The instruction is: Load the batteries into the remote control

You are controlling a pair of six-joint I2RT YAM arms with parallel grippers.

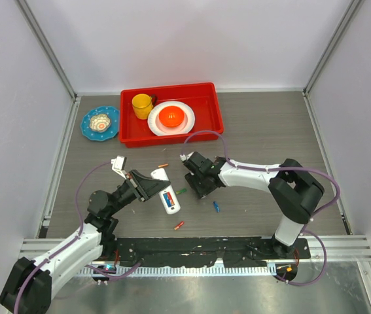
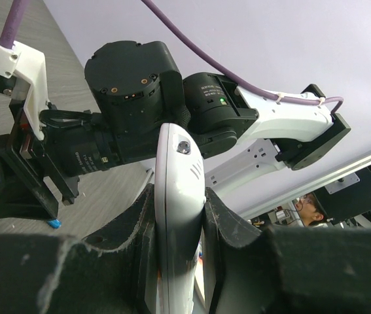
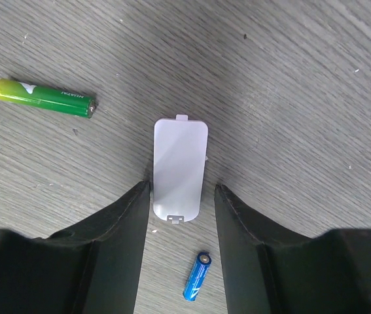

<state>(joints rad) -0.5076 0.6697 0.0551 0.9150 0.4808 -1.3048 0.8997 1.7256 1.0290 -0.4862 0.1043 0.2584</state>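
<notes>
Looking down on a grey wood-grain table (image 1: 270, 131), boxed in by pale walls (image 1: 172, 39) with metal posts (image 1: 48, 49) in the corners and a metal rail (image 1: 342, 245) along the near edge. At far left, close by the wall, a blue dish (image 1: 100, 123) with something pale in it. Next to the right, at the back, a red tray (image 1: 205, 108) holding a yellow cup (image 1: 142, 104) and a white plate (image 1: 188, 119) with an orange bowl (image 1: 171, 116) on it. In front of the tray, left of centre, the left gripper (image 1: 154, 185), clamped on the remote control (image 1: 169, 199): pinches the white handset edge-on between both pads in the left wrist view, with red and blue in its open back from above. Scattered round it on bare table: an orange battery (image 1: 163, 165) just behind, a green battery (image 1: 182, 191) just to its right, a red battery (image 1: 179, 226) nearer the rail, a blue battery (image 1: 216, 207) further right. At centre, the right gripper (image 3: 181, 190), pointing down, spread wider than the white back cover (image 3: 180, 157) lying flat between its fingers (image 3: 120, 235); holding nothing, and cannot tell whether either finger touches the cover's edge. Beyond the frame in the left wrist view, a glimpse of a wider room and a face in glasses (image 2: 311, 208).
</notes>
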